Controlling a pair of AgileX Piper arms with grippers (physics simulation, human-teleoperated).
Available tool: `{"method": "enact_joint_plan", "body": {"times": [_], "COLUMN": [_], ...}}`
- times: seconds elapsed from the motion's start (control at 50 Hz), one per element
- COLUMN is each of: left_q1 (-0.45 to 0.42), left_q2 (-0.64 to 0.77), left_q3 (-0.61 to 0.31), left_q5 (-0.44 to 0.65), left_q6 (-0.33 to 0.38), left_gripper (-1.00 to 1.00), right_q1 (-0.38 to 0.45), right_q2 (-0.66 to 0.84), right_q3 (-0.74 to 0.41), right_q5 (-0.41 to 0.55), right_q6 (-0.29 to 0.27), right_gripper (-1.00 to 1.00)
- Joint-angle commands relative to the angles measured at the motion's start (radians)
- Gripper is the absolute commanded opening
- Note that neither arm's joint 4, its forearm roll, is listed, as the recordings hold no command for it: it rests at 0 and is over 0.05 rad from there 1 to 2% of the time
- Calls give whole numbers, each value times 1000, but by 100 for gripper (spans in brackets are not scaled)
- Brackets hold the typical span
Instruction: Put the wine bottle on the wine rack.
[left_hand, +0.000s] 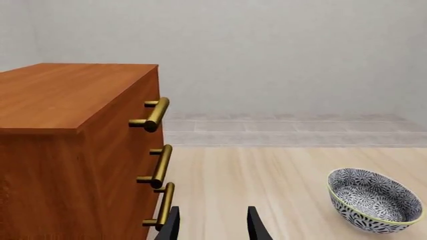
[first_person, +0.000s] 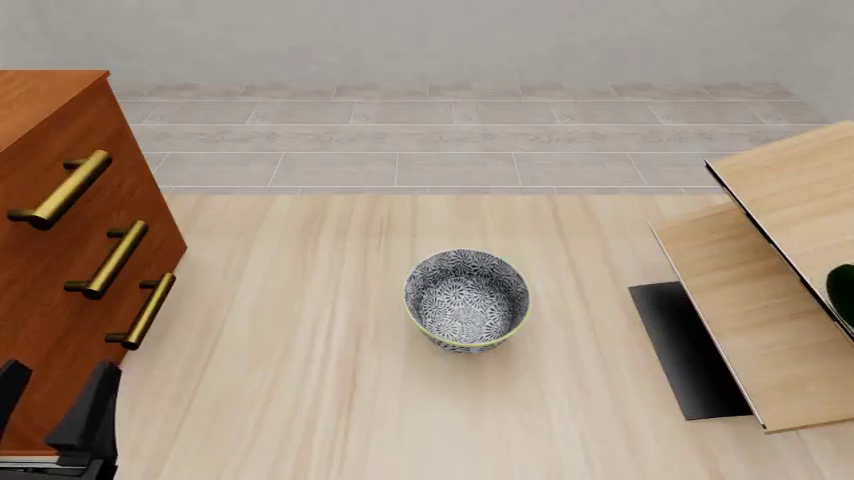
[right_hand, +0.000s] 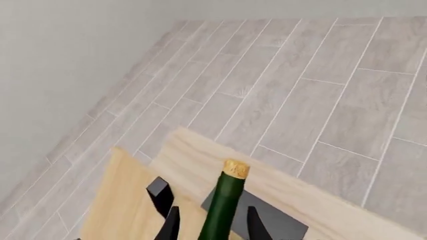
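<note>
Wine bottle (right_hand: 223, 207) glass, dark green and slim with a gold-tan cork top, is seen in the right wrist view standing up between the two black fingers of the right gripper (right_hand: 212, 225), which are still open around it; it is not yet held and rests in the pale boards of the wine rack (right_hand: 133, 200). In the front view only a small dark green patch of the bottle (first_person: 842, 290) is shown at the right edge, over the slanted light-wood boards and black flat base of the rack (first_person: 754, 300); the right gripper itself is not seen there. The left gripper (left_hand: 212, 227) is shown with its fingers spread apart and nothing between them, low beside the reddish-brown drawer cabinet (left_hand: 67, 150) with its round brass handles. A round bowl (first_person: 467, 300) with a blue-white pattern and a yellowish rim is seen resting on the pale wood-grain table (first_person: 307, 380), well apart from both grippers.
</note>
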Motion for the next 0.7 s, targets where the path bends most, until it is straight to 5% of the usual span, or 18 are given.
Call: {"method": "enact_joint_plan", "body": {"times": [0.02, 0.7], "left_q1": [2, -3], "left_q2": [0, 0], "left_q3": [0, 0], "left_q5": [-2, -14], "left_q6": [-1, -10], "left_gripper": [100, 100], "right_q1": [16, -24], "right_q2": [-6, -59], "right_q3": [20, -78], "right_q5": [24, 119], "right_q6": [29, 39], "right_gripper": [100, 100]}}
